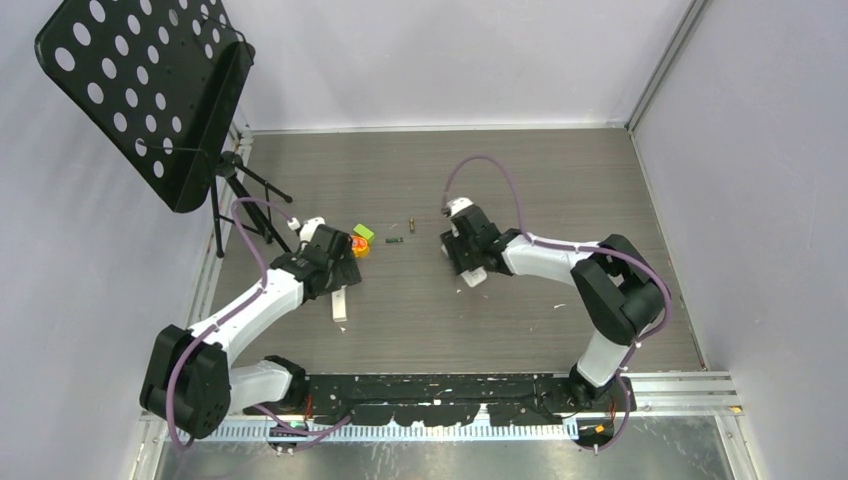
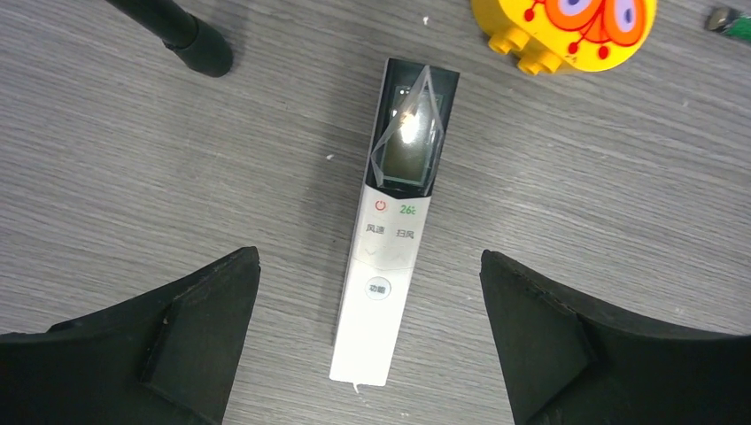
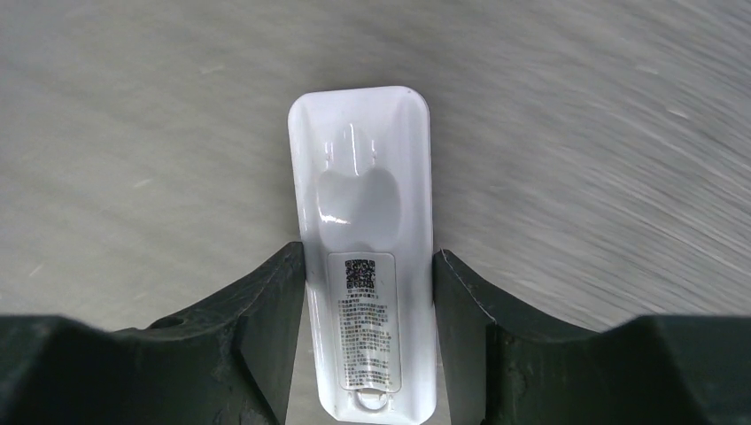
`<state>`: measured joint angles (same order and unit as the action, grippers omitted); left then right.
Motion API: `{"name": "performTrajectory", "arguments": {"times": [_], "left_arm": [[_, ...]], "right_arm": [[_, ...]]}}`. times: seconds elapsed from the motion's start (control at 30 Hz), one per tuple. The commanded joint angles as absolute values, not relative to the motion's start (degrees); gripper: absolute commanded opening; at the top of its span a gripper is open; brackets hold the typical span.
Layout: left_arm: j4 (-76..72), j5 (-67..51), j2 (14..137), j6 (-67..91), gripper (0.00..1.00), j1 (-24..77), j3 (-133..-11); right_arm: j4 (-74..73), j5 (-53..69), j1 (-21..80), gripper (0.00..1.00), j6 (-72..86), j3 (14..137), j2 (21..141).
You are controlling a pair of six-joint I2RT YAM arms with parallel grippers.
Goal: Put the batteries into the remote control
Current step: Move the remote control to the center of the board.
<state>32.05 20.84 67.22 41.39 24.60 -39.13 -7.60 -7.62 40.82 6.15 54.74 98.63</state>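
Note:
My right gripper [image 3: 367,258] is shut on a white remote control [image 3: 363,204] that lies back up, its label and battery cover showing. The jaws press both long sides of its lower half. In the top view this remote [image 1: 474,277] sits just below the right gripper [image 1: 463,258]. A second white remote [image 2: 390,239] lies face up, display at the far end, under my open left gripper [image 2: 369,255], whose fingers stand well clear of it. Two small batteries [image 1: 395,241] [image 1: 410,219] [image 1: 443,211] lie loose between the arms; one [image 2: 728,19] shows in the left wrist view's top right corner.
An orange-and-green toy [image 1: 360,240] lies just right of the left gripper, seen also as the toy [image 2: 567,31] in the left wrist view. A black perforated music stand [image 1: 150,90] stands at the far left, one foot [image 2: 190,35] near the face-up remote.

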Motion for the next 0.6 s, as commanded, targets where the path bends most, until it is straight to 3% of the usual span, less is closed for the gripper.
{"name": "performTrajectory", "arguments": {"times": [0.0, 0.3, 0.57], "left_arm": [[31.8, 23.5, 68.6, 43.0, 0.98, 24.3, -38.3], [32.3, 22.7, 71.9, 42.5, 0.98, 24.3, -38.6], [32.5, 19.5, 76.4, 45.4, 0.98, 24.2, -39.2]], "right_arm": [[-5.2, -18.1, 34.8, 0.38, 14.3, 53.3, 95.2], [-9.7, -27.9, 23.4, 0.39, 25.2, 53.5, 94.8], [-10.2, -23.7, 12.7, 0.42, 31.3, 52.3, 94.9]]}}
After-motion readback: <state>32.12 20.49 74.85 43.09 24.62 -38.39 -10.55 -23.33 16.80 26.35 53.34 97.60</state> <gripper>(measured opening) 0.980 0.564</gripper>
